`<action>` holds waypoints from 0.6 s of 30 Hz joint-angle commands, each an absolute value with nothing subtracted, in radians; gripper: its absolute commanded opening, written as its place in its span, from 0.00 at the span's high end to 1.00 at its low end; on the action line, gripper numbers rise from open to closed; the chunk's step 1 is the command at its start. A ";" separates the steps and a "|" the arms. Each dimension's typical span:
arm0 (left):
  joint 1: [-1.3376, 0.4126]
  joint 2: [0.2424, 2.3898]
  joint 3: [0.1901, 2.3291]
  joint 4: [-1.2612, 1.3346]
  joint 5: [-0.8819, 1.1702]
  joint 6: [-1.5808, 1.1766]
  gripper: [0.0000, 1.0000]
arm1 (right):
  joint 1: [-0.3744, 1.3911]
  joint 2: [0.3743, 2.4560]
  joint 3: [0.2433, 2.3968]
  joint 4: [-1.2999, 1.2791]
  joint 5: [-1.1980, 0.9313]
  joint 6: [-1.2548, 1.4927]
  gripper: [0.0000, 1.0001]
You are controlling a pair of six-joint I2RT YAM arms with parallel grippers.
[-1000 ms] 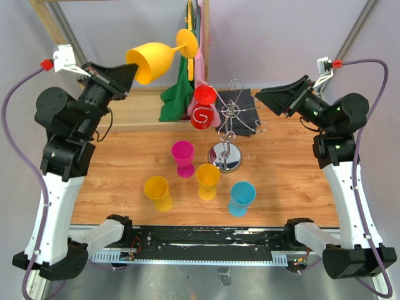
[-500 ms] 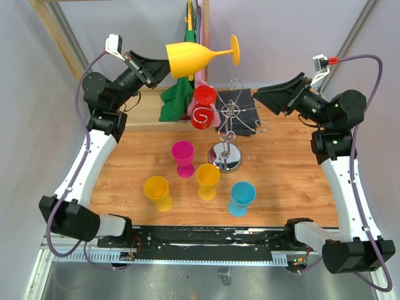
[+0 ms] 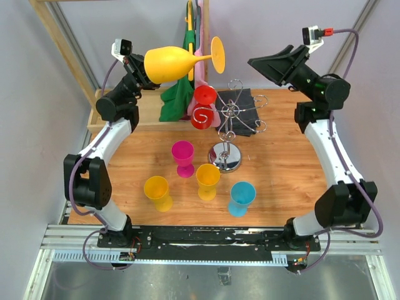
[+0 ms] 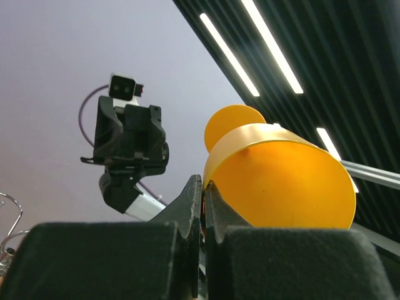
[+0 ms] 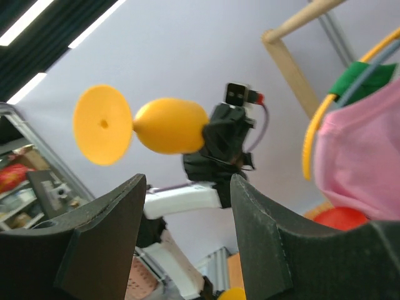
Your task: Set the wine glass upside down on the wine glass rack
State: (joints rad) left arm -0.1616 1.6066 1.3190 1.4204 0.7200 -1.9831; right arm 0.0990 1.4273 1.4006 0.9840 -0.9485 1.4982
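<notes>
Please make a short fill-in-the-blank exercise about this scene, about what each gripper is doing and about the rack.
1. The left gripper is shut on the rim of the ____ wine glass.
2. The right gripper is open and holds ____.
3. The glass hanging on the wine glass rack is ____ in colour.

Missing words: yellow; nothing; red

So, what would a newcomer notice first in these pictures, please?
The yellow wine glass is held sideways high at the back by the left tool. Nearer, the chrome wine glass rack stands on the table, a red glass on its left side, four colourful glasses in front.
</notes>
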 commanded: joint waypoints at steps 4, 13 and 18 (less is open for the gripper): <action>-0.158 1.668 1.366 1.773 0.720 -2.279 1.00 | 0.235 1.557 1.639 1.253 -0.915 1.773 0.42; -0.158 1.678 1.409 1.782 0.717 -2.308 1.00 | 0.374 1.625 1.700 1.259 -0.895 1.791 0.43; -0.158 1.672 1.419 1.781 0.711 -2.310 1.00 | 0.404 1.639 1.713 1.237 -0.890 1.774 0.43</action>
